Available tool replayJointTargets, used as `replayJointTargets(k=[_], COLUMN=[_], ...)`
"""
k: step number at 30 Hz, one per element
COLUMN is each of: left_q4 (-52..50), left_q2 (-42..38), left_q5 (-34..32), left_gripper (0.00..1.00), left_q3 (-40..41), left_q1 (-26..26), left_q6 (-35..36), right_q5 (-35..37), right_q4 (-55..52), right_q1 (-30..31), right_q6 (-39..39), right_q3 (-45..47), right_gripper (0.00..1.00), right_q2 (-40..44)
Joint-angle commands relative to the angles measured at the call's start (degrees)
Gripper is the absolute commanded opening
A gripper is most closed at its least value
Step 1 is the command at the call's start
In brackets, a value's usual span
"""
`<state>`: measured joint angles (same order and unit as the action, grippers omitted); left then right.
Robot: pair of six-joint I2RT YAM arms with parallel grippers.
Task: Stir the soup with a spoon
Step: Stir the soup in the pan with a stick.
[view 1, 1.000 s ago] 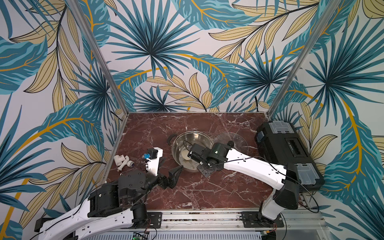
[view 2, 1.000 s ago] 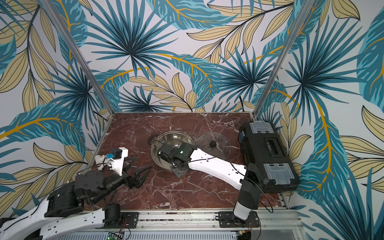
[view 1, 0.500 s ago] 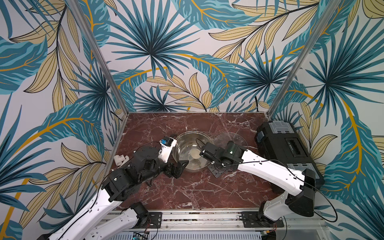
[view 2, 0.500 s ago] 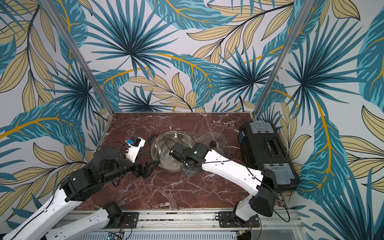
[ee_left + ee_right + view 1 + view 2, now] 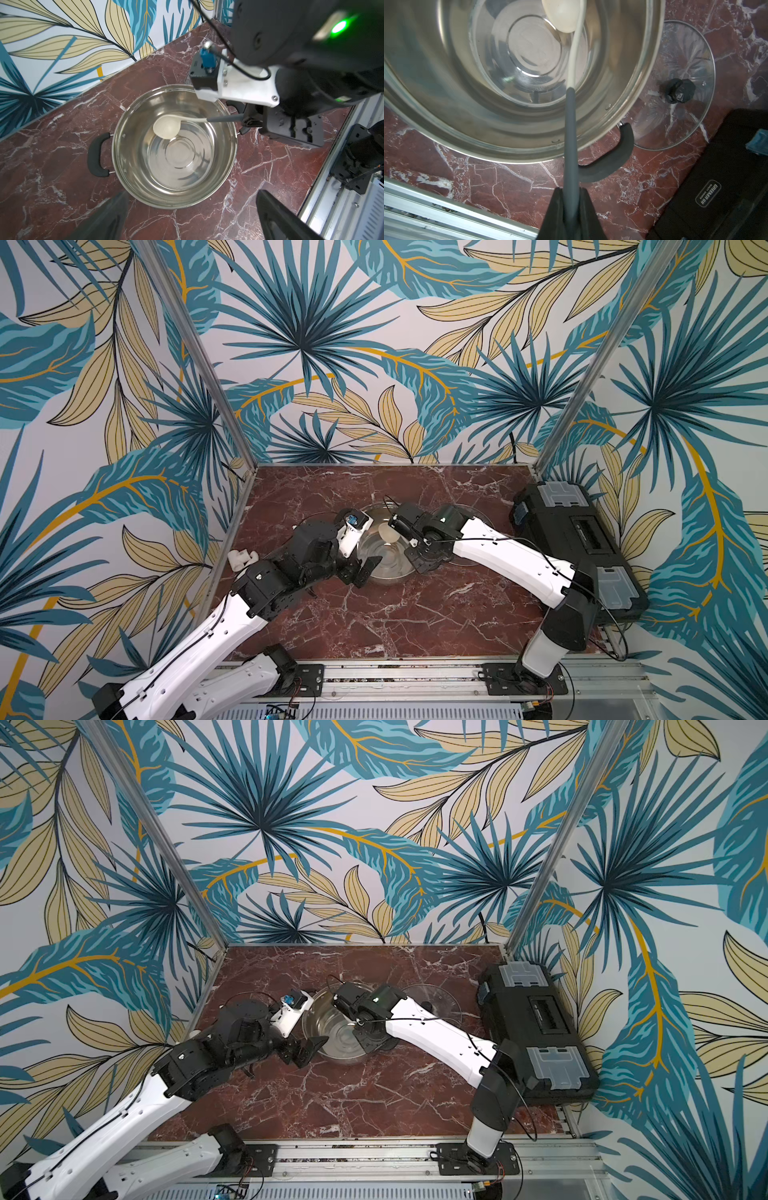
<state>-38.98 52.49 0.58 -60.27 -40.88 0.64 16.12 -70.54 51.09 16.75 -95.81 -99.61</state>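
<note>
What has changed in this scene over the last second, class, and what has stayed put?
The left arm swung in from the table's near-left corner; its open left claw now sits at the pot's near rim. The right claw, shut on the spoon, drew back towards the lid, the bowl staying over the pot. Pot, lid and black toolbox stayed where they were.

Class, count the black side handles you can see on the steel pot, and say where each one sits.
2. One handle is on the pot's side away from the lid; the other handle is beside the glass lid. None seems hidden.
</note>
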Motion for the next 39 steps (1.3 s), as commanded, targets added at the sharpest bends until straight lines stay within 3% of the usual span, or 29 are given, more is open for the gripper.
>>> replayJointTargets(k=[1, 12, 24, 32, 39], left_q4=[2.46, 1.23, 2.90, 3.98, 4.19], left_q2=[-0.97, -1.67, -1.61, -1.42, -2.08], left_q5=[-1.74, -2.35, -2.04, -1.02, -1.11], left_gripper=[1.00, 1.00, 1.00, 1.00, 1.00], left_q3=[0.62, 1.30, 1.82, 2.02, 2.45], left_q1=[0.52, 0.81, 0.88, 0.90, 0.90], left_q6=[1.90, 0.41, -0.67, -1.79, -2.66], right_q5=[-2.98, -3.88, 5.84, 9.63, 5.65], right_q4=[-0.01, -3.18, -10.38, -8.53, -5.07], right_q1=[1.39, 4.47, 2.87, 0.18, 0.36], right_q6=[-0.79, 0.06, 1.36, 0.06, -0.76], right_q3=[-1.80, 2.57, 10.59, 5.06, -4.19], right_gripper=[0.00, 0.00, 0.00, 0.00, 0.00], right_q2=[-0.83, 5.02, 12.59, 7.16, -1.55])
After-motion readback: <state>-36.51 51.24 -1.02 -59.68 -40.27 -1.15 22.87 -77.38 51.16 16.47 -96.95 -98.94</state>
